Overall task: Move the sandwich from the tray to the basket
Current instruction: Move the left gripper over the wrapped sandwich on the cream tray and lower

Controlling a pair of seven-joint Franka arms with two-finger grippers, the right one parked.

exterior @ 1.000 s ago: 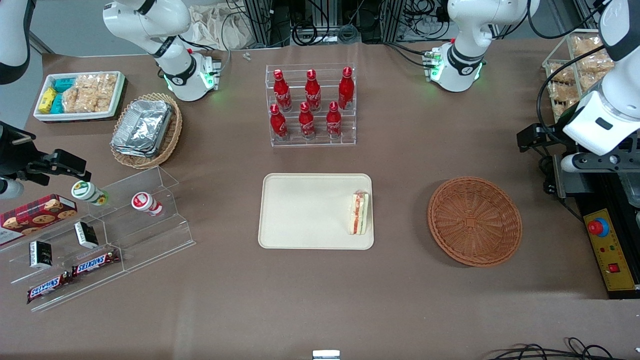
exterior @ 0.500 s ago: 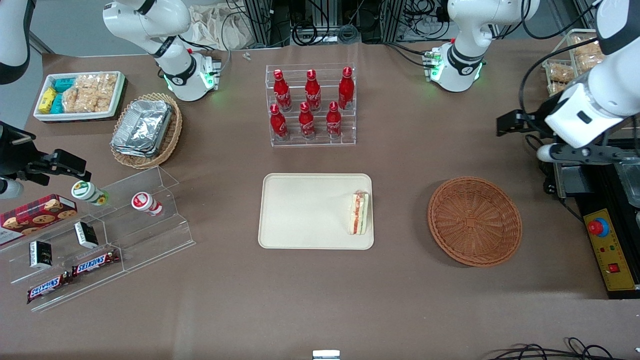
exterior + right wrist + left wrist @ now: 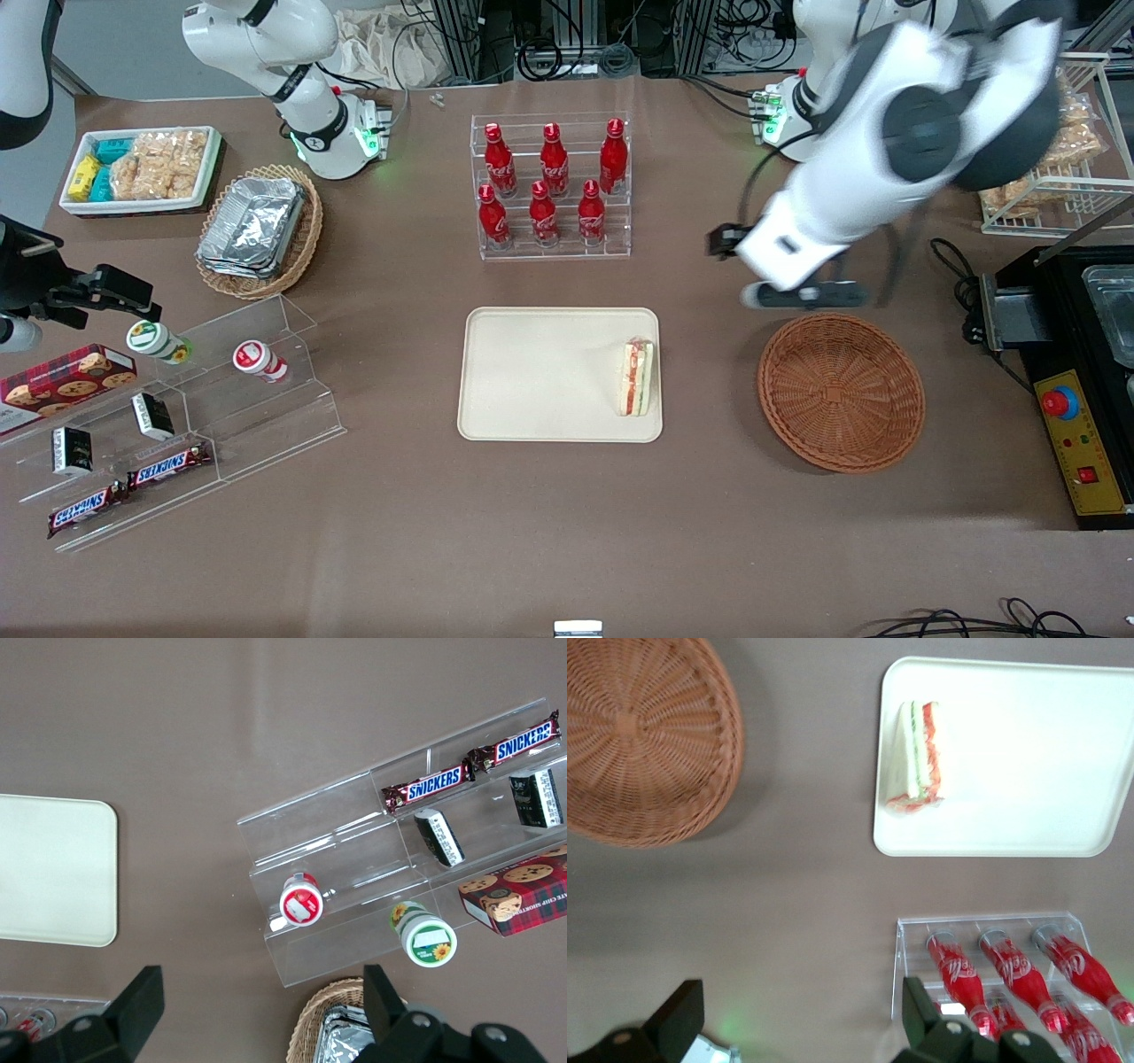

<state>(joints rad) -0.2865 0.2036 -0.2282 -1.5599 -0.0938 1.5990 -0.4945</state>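
Gripper [image 3: 726,240] is hovering above the table [image 3: 496,540], farther from the front camera than the round wicker basket [image 3: 841,392]; its 2 fingers are standing wide apart. 1 sandwich [image 3: 636,378] is lying on the white tray [image 3: 540,377], near the edge facing the basket (6 red bottles [image 3: 613,157] are resting in a clear rack [image 3: 556,254]).

The working arm was clad in smooth, glossy white shell [image 3: 819,190], broken by round dark grey joint caps [image 3: 923,133] and marked with a small dark rectangle [image 3: 791,245]. It was trailed by a thin black cable [image 3: 751,182]. The black two-finger gripper [image 3: 728,240], mounted at its end above the grey-brown table [image 3: 532,532], was fitted with round-headed screws [image 3: 1021,1039].
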